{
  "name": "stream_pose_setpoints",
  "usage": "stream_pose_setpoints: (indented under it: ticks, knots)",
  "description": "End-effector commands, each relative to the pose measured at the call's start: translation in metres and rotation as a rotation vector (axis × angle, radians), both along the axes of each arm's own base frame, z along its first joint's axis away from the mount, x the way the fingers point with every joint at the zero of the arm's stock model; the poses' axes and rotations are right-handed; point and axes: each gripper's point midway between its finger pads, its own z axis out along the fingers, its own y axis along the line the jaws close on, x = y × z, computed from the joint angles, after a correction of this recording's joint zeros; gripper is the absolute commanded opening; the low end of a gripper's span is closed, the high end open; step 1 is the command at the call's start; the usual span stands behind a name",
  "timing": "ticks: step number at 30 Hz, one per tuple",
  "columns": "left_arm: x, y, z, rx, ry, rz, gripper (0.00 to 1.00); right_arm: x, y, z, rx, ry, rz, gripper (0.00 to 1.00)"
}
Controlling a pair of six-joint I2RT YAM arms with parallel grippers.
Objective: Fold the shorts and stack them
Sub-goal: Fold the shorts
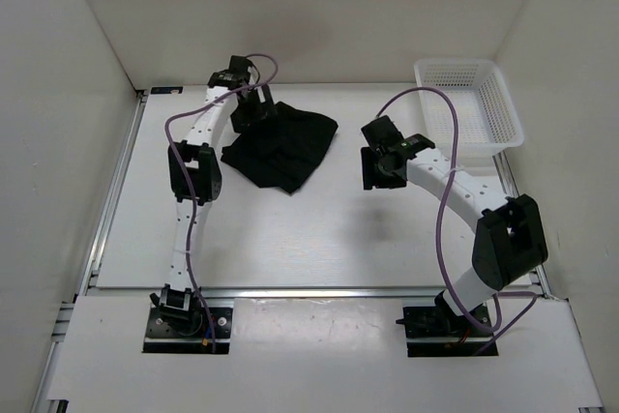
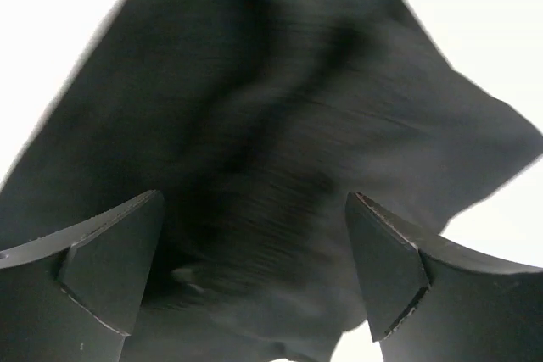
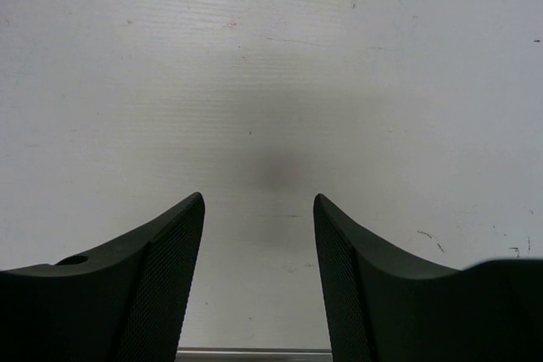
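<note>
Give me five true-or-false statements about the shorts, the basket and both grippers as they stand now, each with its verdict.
1. The shorts lie crumpled on the table, outside the basket. True.
2. The left gripper is shut on the shorts. False: its jaws stand wide open over the black fabric.
3. The right gripper holds a corner of the shorts. False: it is open above the table, with nothing between its fingers, well apart from the shorts.
4. The basket stands at the table's far right. True.
5. A folded garment lies in the basket. False: no garment shows in it.
</note>
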Motion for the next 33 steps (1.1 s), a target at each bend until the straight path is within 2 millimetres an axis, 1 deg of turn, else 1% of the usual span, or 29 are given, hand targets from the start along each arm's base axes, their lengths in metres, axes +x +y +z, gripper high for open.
stream_pose_setpoints:
  ticks: [1, 3, 4, 5, 6, 7, 8, 9, 10, 12, 13, 14, 16, 17, 19, 20, 21, 22, 23, 24, 25, 26, 27, 28, 29, 30, 31, 32, 33]
  knots:
    - [0.015, 0.036, 0.083, -0.017, -0.168, 0.132, 1.0, -0.011, -0.007, -0.006, -0.024, 0.022, 0.004, 0.61]
    - [0.008, 0.051, 0.103, 0.025, -0.202, 0.142, 1.0, -0.014, -0.004, -0.011, -0.008, 0.037, 0.014, 0.63]
    - [0.007, 0.064, 0.105, 0.054, -0.206, 0.162, 1.0, -0.014, -0.001, -0.013, 0.007, 0.039, 0.021, 0.64]
    - [0.005, 0.071, 0.104, 0.063, -0.207, 0.162, 1.0, -0.018, 0.006, -0.014, 0.042, 0.058, 0.027, 0.66]
    - [0.0, 0.09, 0.089, 0.089, -0.164, 0.184, 1.0, -0.014, 0.013, -0.017, 0.068, 0.06, 0.039, 0.69]
    - [-0.005, 0.099, 0.087, 0.093, -0.148, 0.198, 1.0, -0.012, 0.021, -0.017, 0.096, 0.066, 0.053, 0.77]
    - [-0.01, 0.105, 0.078, 0.086, -0.117, 0.203, 0.96, -0.008, 0.032, -0.015, 0.143, 0.067, 0.058, 0.81]
    - [-0.022, 0.119, 0.052, 0.085, -0.04, 0.221, 0.93, -0.005, 0.05, -0.016, 0.218, 0.088, 0.084, 0.85]
    - [-0.023, 0.122, 0.048, 0.064, -0.033, 0.22, 0.91, -0.004, 0.063, -0.015, 0.255, 0.097, 0.103, 0.9]
    - [-0.033, 0.135, 0.026, 0.071, 0.022, 0.242, 0.87, 0.009, 0.091, -0.014, 0.337, 0.104, 0.133, 0.94]
    - [-0.033, 0.135, 0.017, 0.073, 0.036, 0.242, 0.86, 0.013, 0.1, -0.015, 0.358, 0.113, 0.146, 0.95]
    - [-0.036, 0.135, 0.005, 0.077, 0.064, 0.241, 0.86, 0.019, 0.119, -0.018, 0.402, 0.143, 0.158, 0.95]
    - [-0.04, 0.135, -0.011, 0.055, 0.105, 0.235, 0.77, 0.029, 0.137, -0.02, 0.46, 0.158, 0.171, 0.96]
    - [-0.042, 0.132, -0.015, 0.045, 0.114, 0.229, 0.72, 0.039, 0.15, -0.022, 0.49, 0.168, 0.167, 0.96]
    - [-0.044, 0.133, -0.023, 0.016, 0.132, 0.235, 0.63, 0.046, 0.165, -0.023, 0.543, 0.188, 0.175, 0.96]
    - [-0.047, 0.131, -0.031, 0.01, 0.153, 0.231, 0.49, 0.055, 0.173, -0.026, 0.557, 0.196, 0.174, 0.96]
    - [-0.048, 0.129, -0.035, -0.001, 0.165, 0.225, 0.42, 0.059, 0.179, -0.028, 0.574, 0.2, 0.167, 0.96]
    - [-0.048, 0.129, -0.035, -0.001, 0.165, 0.225, 0.32, 0.063, 0.181, -0.039, 0.566, 0.216, 0.161, 0.96]
    - [-0.049, 0.127, -0.038, -0.009, 0.169, 0.221, 0.22, 0.066, 0.184, -0.042, 0.57, 0.222, 0.149, 0.96]
    - [-0.049, 0.125, -0.038, -0.02, 0.17, 0.215, 0.1, 0.073, 0.189, -0.039, 0.582, 0.211, 0.144, 0.96]
    - [-0.054, 0.123, -0.042, -0.03, 0.191, 0.22, 0.1, 0.077, 0.19, -0.05, 0.568, 0.22, 0.135, 0.95]
    - [-0.062, 0.116, -0.045, -0.035, 0.212, 0.206, 0.1, 0.079, 0.191, -0.053, 0.568, 0.221, 0.134, 0.9]
    - [-0.066, 0.116, -0.046, -0.035, 0.216, 0.206, 0.1, 0.085, 0.19, -0.056, 0.555, 0.209, 0.112, 0.87]
    - [-0.069, 0.112, -0.045, -0.035, 0.208, 0.196, 0.1, 0.091, 0.184, -0.063, 0.516, 0.187, 0.085, 0.82]
    - [-0.085, 0.105, -0.046, -0.031, 0.228, 0.183, 0.1, 0.093, 0.182, -0.065, 0.5, 0.174, 0.073, 0.72]
    - [-0.091, 0.104, -0.045, -0.043, 0.233, 0.187, 0.1, 0.092, 0.177, -0.072, 0.479, 0.178, 0.06, 0.64]
    - [-0.1, 0.09, -0.045, -0.039, 0.239, 0.159, 0.1, 0.091, 0.174, -0.07, 0.472, 0.17, 0.055, 0.57]
    - [-0.117, 0.087, -0.055, -0.026, 0.277, 0.16, 0.1, 0.09, 0.171, -0.07, 0.462, 0.167, 0.048, 0.44]
    - [-0.123, 0.085, -0.045, -0.009, 0.259, 0.155, 0.1, 0.085, 0.16, -0.08, 0.419, 0.169, 0.037, 0.39]
